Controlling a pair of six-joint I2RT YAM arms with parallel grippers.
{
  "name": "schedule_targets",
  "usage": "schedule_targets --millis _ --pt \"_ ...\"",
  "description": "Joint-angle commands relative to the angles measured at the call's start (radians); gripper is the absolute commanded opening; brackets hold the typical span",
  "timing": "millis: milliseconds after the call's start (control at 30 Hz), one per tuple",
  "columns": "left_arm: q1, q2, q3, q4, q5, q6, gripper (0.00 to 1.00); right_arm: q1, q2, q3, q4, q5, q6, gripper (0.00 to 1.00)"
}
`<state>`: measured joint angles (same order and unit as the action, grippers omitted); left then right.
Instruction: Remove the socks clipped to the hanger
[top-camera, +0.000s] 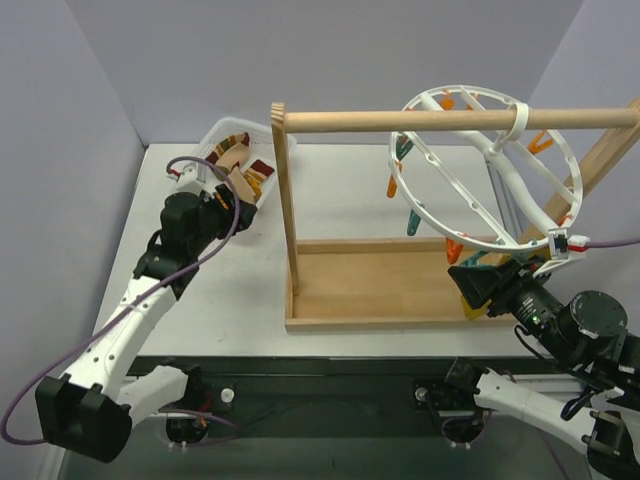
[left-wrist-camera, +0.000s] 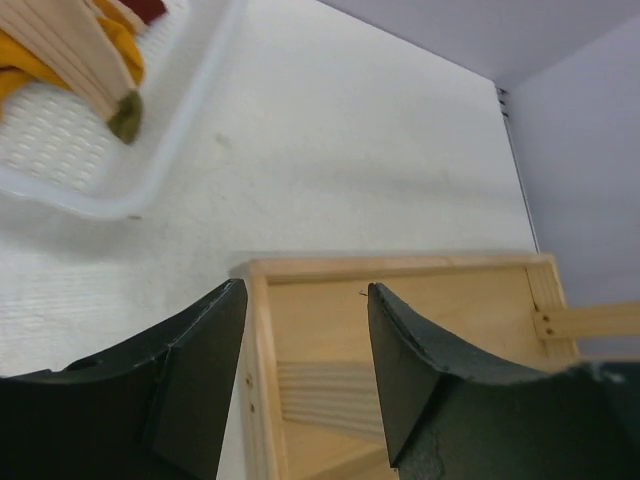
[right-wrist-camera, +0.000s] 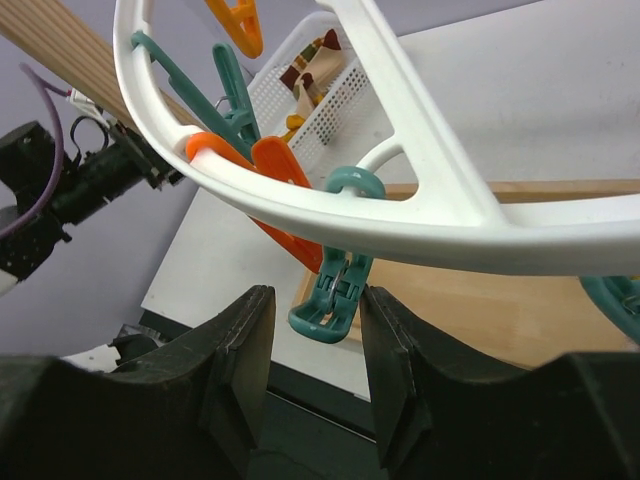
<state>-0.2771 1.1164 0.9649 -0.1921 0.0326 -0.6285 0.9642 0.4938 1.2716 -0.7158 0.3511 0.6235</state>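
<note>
The white ring hanger hangs tilted from a wooden rod, with orange and teal clips along its rim. I see a mustard sock still on the hanger, behind my right gripper. Striped and mustard socks lie in the white basket; their tan and orange ends show in the left wrist view. My left gripper is beside the basket, open and empty over the corner of the wooden base. My right gripper is under the hanger's low rim, open; a teal clip hangs between its fingers, close to the right one.
The wooden rack has a rod on an upright post and a flat tray-like base mid-table. The basket stands at the back left by the wall. A brace slants up at the far right.
</note>
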Motion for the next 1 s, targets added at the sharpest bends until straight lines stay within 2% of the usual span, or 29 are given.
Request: schedule_targets --millis 0,33,200,233,300,367,400,467,500,600,700,733,767,800,900,967 --pt "-0.118 -0.182 -0.207 0.164 0.023 -0.048 0.61 0.008 0.035 0.023 0.019 0.002 0.004 0.40" --pt "-0.182 -0.228 -0.218 0.154 0.012 -0.028 0.61 0.010 0.037 0.023 0.019 0.002 0.004 0.40" --pt "-0.365 -0.297 -0.238 0.080 -0.007 -0.043 0.57 0.010 0.046 0.031 0.019 0.003 0.002 0.40" --pt "-0.396 -0.309 -0.264 0.091 -0.005 -0.078 0.57 0.010 0.046 0.031 0.019 0.006 0.002 0.41" --pt "-0.529 -0.317 -0.311 0.176 -0.025 -0.105 0.57 0.010 0.048 0.029 0.019 0.011 0.007 0.41" --pt "-0.646 -0.307 -0.371 0.267 -0.132 -0.129 0.58 0.010 0.046 0.026 0.019 0.012 0.010 0.41" --pt "-0.769 -0.293 -0.383 0.351 -0.176 -0.126 0.59 0.010 0.052 0.026 0.019 0.014 0.012 0.42" --pt "-0.882 -0.210 -0.379 0.436 -0.290 -0.073 0.63 0.010 0.054 0.025 0.019 0.012 0.016 0.43" --pt "-0.984 -0.169 -0.355 0.488 -0.318 -0.047 0.65 0.010 0.057 0.025 0.019 0.012 0.016 0.43" --pt "-1.117 0.011 -0.237 0.554 -0.381 0.062 0.70 0.010 0.065 0.026 0.019 0.009 0.028 0.44" --pt "-1.168 0.175 -0.175 0.728 -0.376 0.183 0.72 0.010 0.074 0.028 0.019 0.011 0.033 0.44" --pt "-1.180 0.254 -0.169 0.788 -0.376 0.208 0.76 0.010 0.072 0.031 0.019 0.011 0.036 0.44" --pt "-1.182 0.296 -0.163 0.927 -0.369 0.239 0.78 0.010 0.075 0.032 0.019 0.014 0.041 0.44" --pt "-1.183 0.339 -0.143 0.986 -0.369 0.271 0.80 0.010 0.078 0.035 0.019 0.012 0.041 0.44" --pt "-1.185 0.547 -0.033 1.120 -0.366 0.413 0.82 0.010 0.084 0.046 0.019 0.008 0.044 0.44" --pt "-1.185 0.635 0.032 1.177 -0.379 0.456 0.83 0.010 0.086 0.054 0.021 0.003 0.047 0.44"
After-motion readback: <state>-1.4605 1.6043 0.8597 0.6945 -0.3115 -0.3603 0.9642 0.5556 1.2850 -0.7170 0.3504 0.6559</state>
